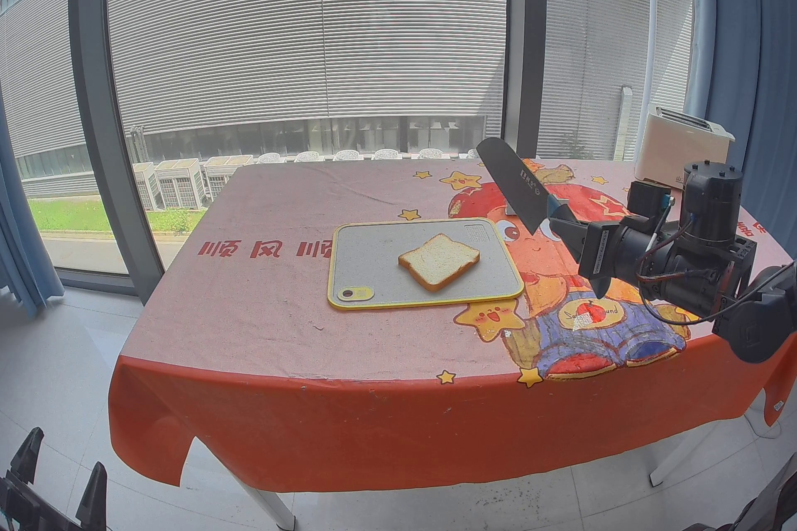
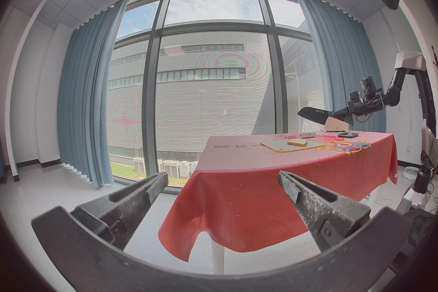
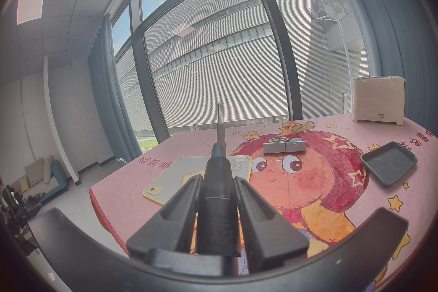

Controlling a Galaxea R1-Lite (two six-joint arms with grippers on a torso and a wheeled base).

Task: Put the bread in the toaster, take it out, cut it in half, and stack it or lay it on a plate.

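Head view is showing the bread [image 1: 439,260] lying flat as one whole slice on the grey, yellow-rimmed cutting board [image 1: 374,259], toward the board's right half. From the left wrist view the bread [image 2: 297,142] is showing as a small tan block on the board [image 2: 278,146], too far off to make out its surface.

To the right of the board the right gripper [image 1: 594,246] is pinching the black handle of a knife [image 1: 515,184], holding it in the air with the dark blade slanting up and away, well apart from the bread. In the right wrist view its fingers [image 3: 180,215] are pressing on both sides of the handle, and the gripper [image 3: 216,181] and knife [image 3: 220,133] are covering part of the board [image 3: 182,174].

Near the table's [image 1: 274,309] far right corner the toaster [image 1: 681,143] is standing, its lower part sitting behind the right arm. A dark square plate [image 3: 390,163] is lying between the toaster [image 3: 378,99] and the near edge, and a small grey object [image 3: 284,147], hard to identify, is lying beyond the board.

The left gripper [image 1: 60,470] is hanging low beside the table, cut off at the frame's edge, its fingers [image 2: 137,197] spread wide apart around nothing
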